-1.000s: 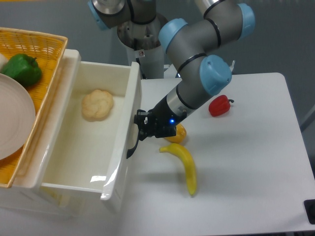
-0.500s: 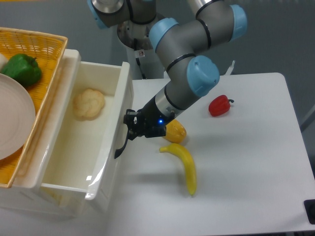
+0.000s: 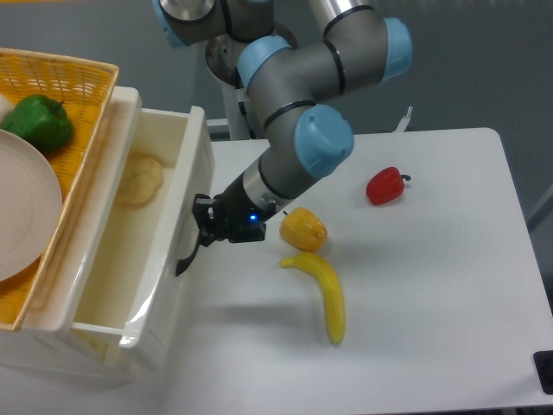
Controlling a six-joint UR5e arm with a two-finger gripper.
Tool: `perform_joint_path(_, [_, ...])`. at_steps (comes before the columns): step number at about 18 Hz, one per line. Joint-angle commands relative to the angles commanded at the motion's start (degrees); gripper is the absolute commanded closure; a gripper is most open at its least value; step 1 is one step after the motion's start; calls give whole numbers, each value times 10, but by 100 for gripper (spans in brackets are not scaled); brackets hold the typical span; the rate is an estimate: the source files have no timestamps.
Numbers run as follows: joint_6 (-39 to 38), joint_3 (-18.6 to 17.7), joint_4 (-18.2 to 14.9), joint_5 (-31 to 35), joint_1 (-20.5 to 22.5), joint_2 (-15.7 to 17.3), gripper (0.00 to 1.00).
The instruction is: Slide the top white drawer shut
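Table: white tabletop (image 3: pixel 432 285) against a grey backdrop, cabinet sitting at its left edge.
Banana: banana (image 3: pixel 324 290) lies nearest the camera, just right of the drawer front.
Yellow pepper: yellow pepper (image 3: pixel 303 229) sits right behind the banana, close to the arm's wrist.
Gripper: gripper (image 3: pixel 203 232) is pushed up against the black handle (image 3: pixel 186 258); can't really tell if the fingers are spread or pinched from here.
Drawer: top white drawer (image 3: pixel 164 259) is way further in than a second ago, but a gap remains open, so probably over halfway shut.
Bread roll: bread roll (image 3: pixel 138 180) inside the drawer is slipping under the basket.
Basket: wicker basket (image 3: pixel 82 112) on the cabinet holds a green pepper (image 3: pixel 38 121) and a plate (image 3: pixel 22 216).
Red pepper: red pepper (image 3: pixel 385 185) sits farthest back, well right of the drawer.
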Motion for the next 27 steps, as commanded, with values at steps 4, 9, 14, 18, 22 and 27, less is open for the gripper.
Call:
perform_joint_path(4, [-11,0,1,-1,-14,1,100])
perform_joint_path(9, [-27,-3,18,-1,-33,0,100])
perform_joint_path(14, [-40,-8,32,0,-51,-1,100])
perform_joint_path(18, [-48,-9,33,0,-58,-2,100])
perform_joint_path(22, [-46,-8,37,2,-55,-3,100])
perform_joint_path(27, [-41,5,56,13,25,1,57])
